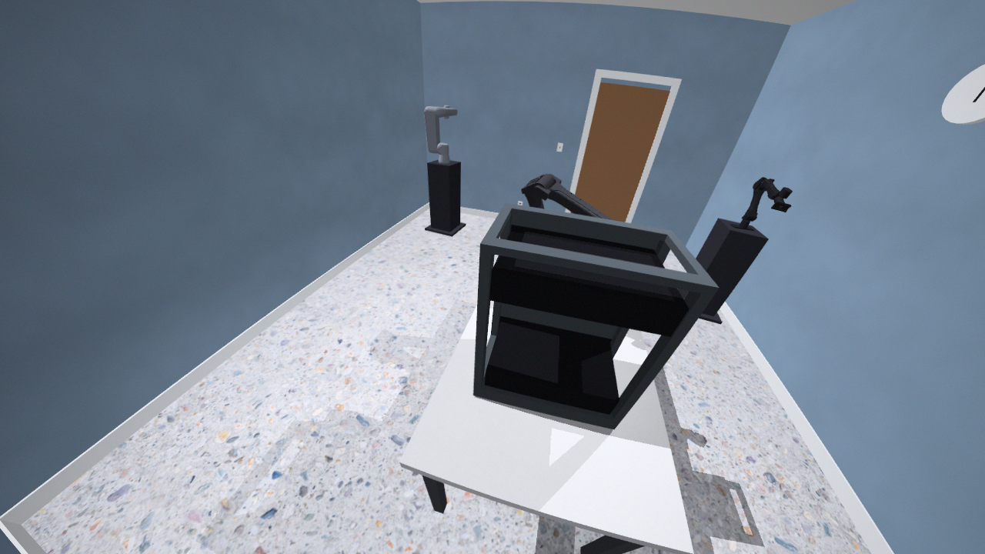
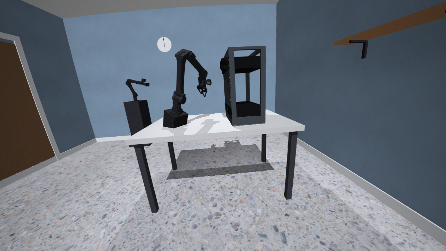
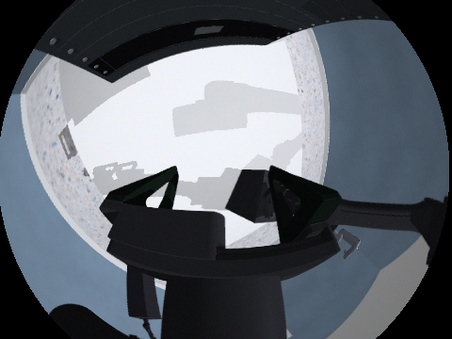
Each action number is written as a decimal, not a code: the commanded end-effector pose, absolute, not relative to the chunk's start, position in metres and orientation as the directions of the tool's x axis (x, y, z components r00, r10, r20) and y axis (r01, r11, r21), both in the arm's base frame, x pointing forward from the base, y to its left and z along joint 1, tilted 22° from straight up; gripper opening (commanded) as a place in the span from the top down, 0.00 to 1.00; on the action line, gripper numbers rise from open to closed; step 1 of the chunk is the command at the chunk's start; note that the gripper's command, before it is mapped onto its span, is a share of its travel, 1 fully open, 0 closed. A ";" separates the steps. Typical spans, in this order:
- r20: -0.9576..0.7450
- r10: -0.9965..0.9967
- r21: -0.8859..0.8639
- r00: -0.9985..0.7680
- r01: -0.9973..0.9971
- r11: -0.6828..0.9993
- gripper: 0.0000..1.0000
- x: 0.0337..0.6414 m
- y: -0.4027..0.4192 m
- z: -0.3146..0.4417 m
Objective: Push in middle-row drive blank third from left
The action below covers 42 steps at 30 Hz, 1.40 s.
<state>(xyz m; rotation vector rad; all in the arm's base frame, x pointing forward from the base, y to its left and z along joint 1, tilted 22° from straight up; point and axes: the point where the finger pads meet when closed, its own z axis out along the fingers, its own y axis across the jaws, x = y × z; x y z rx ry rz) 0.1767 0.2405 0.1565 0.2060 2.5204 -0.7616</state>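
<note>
The dark grey open-frame rack (image 2: 246, 85) stands upright on the white table (image 2: 218, 124) toward its right end. Its front faces the arm, and the drive blanks (image 2: 223, 63) show only edge-on near the top of that face. In the top view I see the rack (image 1: 585, 309) from behind, so the blanks are hidden. My gripper (image 2: 203, 91) is open and empty, pointing down, in the air left of the rack's front and apart from it. In the wrist view the open fingers hang over the table, with the rack's front (image 3: 188, 38) along the top.
My arm's base (image 2: 175, 118) sits on the table left of the rack. A black pedestal with a small arm (image 2: 137, 115) stands by the table's left end. Another pedestal with a grey arm (image 1: 442, 192) stands on the floor by the far wall.
</note>
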 end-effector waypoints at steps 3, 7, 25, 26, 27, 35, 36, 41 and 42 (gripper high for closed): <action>-0.502 0.003 -0.472 -0.865 0.278 0.836 0.00 0.177 0.242 0.159; -0.502 0.003 -0.472 -0.865 0.278 0.836 0.00 0.177 0.242 0.159; -0.507 0.013 -0.456 -0.862 0.281 0.845 0.00 0.179 0.249 0.164; -0.507 0.013 -0.456 -0.862 0.281 0.845 0.00 0.179 0.249 0.164; -0.507 0.013 -0.456 -0.862 0.281 0.845 0.00 0.179 0.249 0.164; -0.507 0.013 -0.456 -0.862 0.281 0.845 0.00 0.179 0.249 0.164; -0.507 0.013 -0.455 -0.862 0.281 0.845 0.00 0.179 0.249 0.164; -0.515 0.020 -0.442 -0.857 0.285 0.850 0.00 0.177 0.245 0.164; -0.517 0.019 -0.442 -0.856 0.286 0.850 0.00 0.177 0.243 0.163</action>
